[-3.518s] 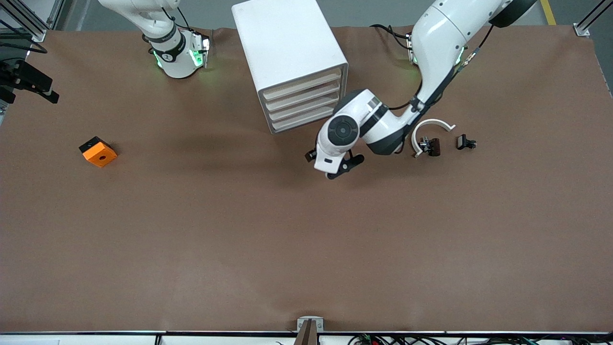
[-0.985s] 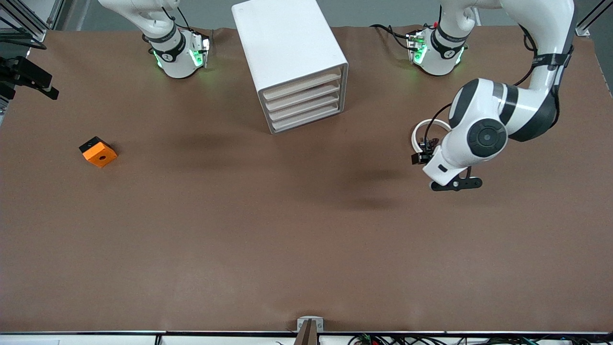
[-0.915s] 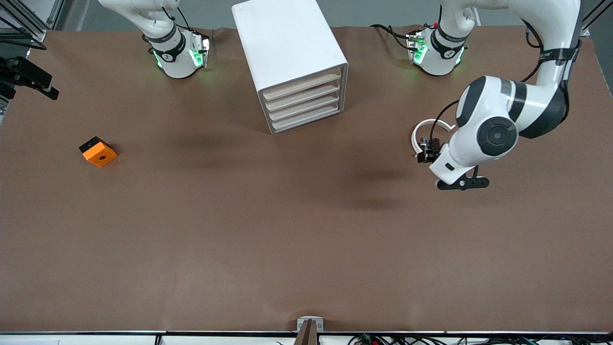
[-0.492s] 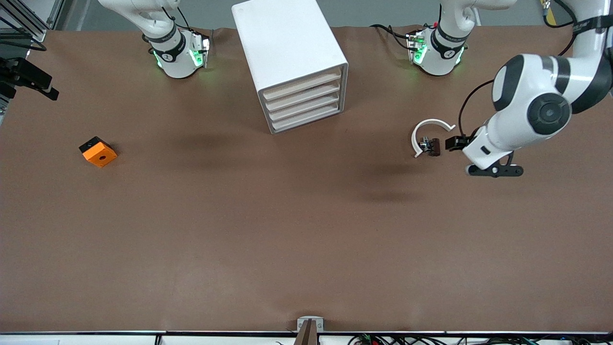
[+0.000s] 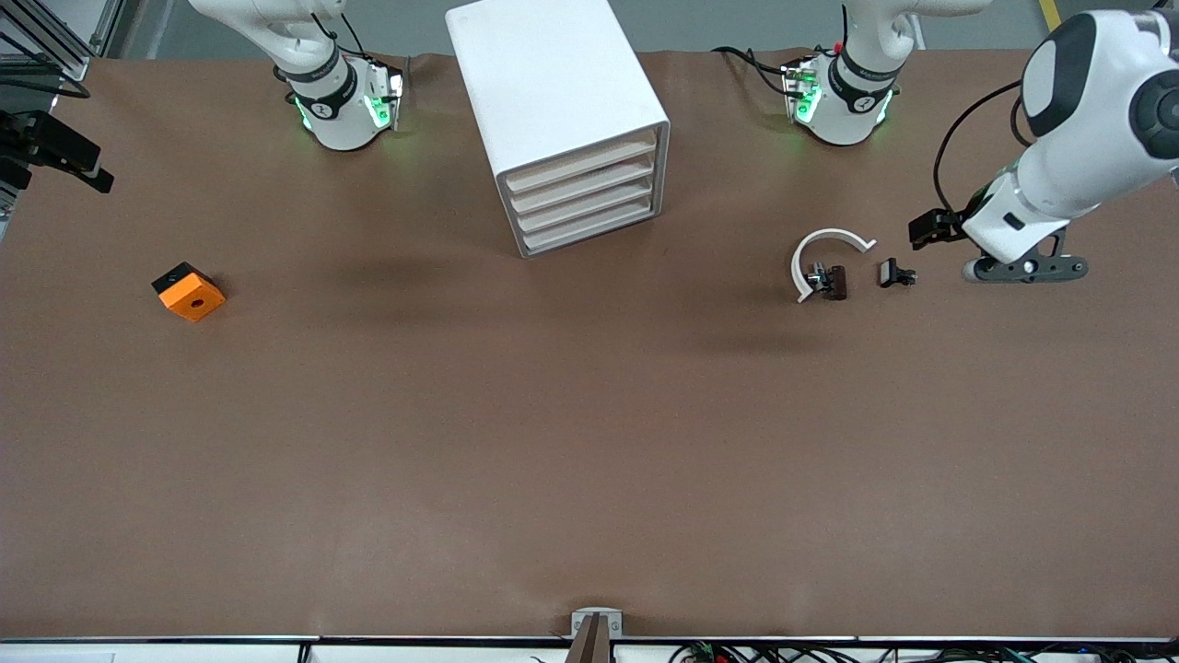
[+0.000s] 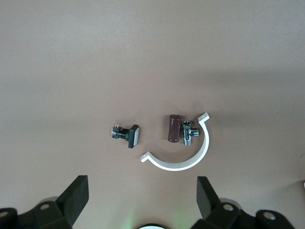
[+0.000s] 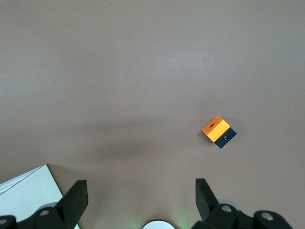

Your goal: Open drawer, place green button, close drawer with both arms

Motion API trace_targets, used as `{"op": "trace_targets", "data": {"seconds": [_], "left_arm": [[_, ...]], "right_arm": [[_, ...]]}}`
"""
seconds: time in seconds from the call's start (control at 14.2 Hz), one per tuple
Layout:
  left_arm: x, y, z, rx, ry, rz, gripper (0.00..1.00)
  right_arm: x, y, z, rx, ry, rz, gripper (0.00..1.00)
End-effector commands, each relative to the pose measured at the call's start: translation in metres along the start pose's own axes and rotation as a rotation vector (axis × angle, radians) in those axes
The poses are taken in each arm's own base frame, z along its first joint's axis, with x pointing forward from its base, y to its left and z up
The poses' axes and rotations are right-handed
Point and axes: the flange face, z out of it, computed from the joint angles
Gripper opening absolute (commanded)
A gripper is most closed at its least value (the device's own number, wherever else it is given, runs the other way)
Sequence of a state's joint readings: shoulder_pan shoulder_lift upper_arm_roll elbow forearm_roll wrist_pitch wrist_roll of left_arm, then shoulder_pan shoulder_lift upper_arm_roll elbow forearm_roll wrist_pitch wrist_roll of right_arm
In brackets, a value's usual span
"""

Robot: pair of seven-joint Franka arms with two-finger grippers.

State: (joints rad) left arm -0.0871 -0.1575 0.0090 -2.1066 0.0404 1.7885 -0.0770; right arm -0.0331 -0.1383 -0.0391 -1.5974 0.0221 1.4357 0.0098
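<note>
The drawer (image 5: 591,230) is the lowest of four alike fronts in the white cabinet (image 5: 553,83). The cabinet stands at the middle of the worktop (image 5: 589,442) edge where the arms' bases are. The drawer front sits flush with the three above it, shut.

The left pincer (image 5: 1022,269) hangs over bare worktop close to the edge at the left arm's end, and nothing is in it. In the left wrist view the left pincer (image 6: 141,195) has its two fingers (image 6: 76,191) spread wide. The drawer lies well apart from this pincer, toward the middle of the worktop. Between them lie three small pieces:
- a small black clip (image 5: 893,273), nearest the pincer
- a short brown cylinder (image 5: 836,282)
- a white curved band (image 5: 807,245), an open ring, which partly encircles the cylinder

The left wrist view shows the clip (image 6: 129,135) apart from the cylinder (image 6: 172,128). A small metal fitting (image 6: 187,133) is against the cylinder, inside the band (image 6: 178,166).

The right pincer (image 7: 140,195) shows at the left edge of the front view and in the right wrist view. It is wide open and empty, high over the worktop. A corner of the cabinet (image 7: 24,195) shows at one side of that view and the orange block (image 7: 217,129) farther off. The orange block (image 5: 189,291) rests near the edge at the right arm's end.
</note>
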Motion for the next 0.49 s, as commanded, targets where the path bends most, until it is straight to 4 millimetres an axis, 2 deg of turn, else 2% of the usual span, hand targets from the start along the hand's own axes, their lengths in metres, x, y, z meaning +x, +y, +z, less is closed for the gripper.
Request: {"op": "trace_targets", "data": {"seconds": [0.0, 0.42], "left_arm": [[-0.018, 0.012, -0.017, 0.012, 0.024, 0.022, 1.0], [-0.021, 0.0, -0.059, 0.004, 0.042, 0.001, 1.0]], "right_arm": [[-0.011, -0.001, -0.001, 0.014, 0.009, 0.011, 1.0], [-0.01, -0.002, -0.001, 0.014, 0.012, 0.005, 1.0]]}}
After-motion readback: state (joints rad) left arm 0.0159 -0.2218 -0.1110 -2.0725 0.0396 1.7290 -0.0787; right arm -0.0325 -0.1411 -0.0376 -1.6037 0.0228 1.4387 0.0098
